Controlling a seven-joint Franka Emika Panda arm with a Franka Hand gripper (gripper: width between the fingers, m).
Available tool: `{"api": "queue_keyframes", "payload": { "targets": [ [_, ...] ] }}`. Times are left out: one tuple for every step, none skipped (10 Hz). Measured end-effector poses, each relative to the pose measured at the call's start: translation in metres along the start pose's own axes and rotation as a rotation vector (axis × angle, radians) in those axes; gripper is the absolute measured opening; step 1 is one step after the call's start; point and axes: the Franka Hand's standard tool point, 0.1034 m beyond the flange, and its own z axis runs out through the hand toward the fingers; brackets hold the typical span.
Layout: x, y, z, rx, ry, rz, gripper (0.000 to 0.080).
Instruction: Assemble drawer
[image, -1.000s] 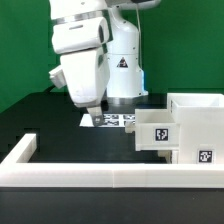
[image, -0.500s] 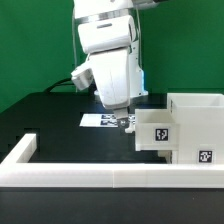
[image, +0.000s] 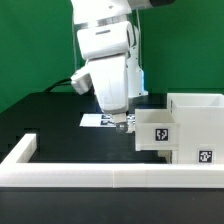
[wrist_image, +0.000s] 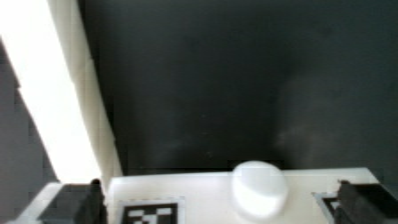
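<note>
The marker board (image: 108, 121) is partly hidden behind the gripper (image: 122, 125) and the drawer box (image: 180, 130). The box is cut off at the exterior view's right edge. The fingers (wrist_image: 71, 200) are cut off at the wrist picture's edge, but the gap between them can be seen to be wide. The whole wrist picture is blurred.

Robot arm (image: 108, 60): glossy white moulded shells with rounded corners, stacked in blocky segments separated by darker seams. The base column (image: 124, 68) behind is white too and bears a small black triangular warning marking. A black cable (image: 78, 82) loops out from the arm's side in the exterior view. The gripper (image: 121, 124) is a small dark assembly beneath the white wrist housing; in the wrist view its two fingers (wrist_image: 71, 203) appear as dark, blurred blocks.
</note>
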Motion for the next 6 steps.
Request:
{"api": "queue_keyframes", "payload": {
  "targets": [
    [0.003,-0.001,0.003,-0.001,0.001,0.006,0.0649],
    [0.009,0.000,0.003,-0.004,0.004,0.012,0.0649],
    [0.015,0.001,0.002,-0.009,0.000,0.019,0.0649],
    [0.018,0.003,0.002,-0.014,-0.021,0.016,0.0649],
    [0.020,0.004,0.003,-0.014,-0.045,0.012,0.0649],
    [0.021,0.005,0.004,-0.023,-0.064,0.015,0.0649]
  ]
}}
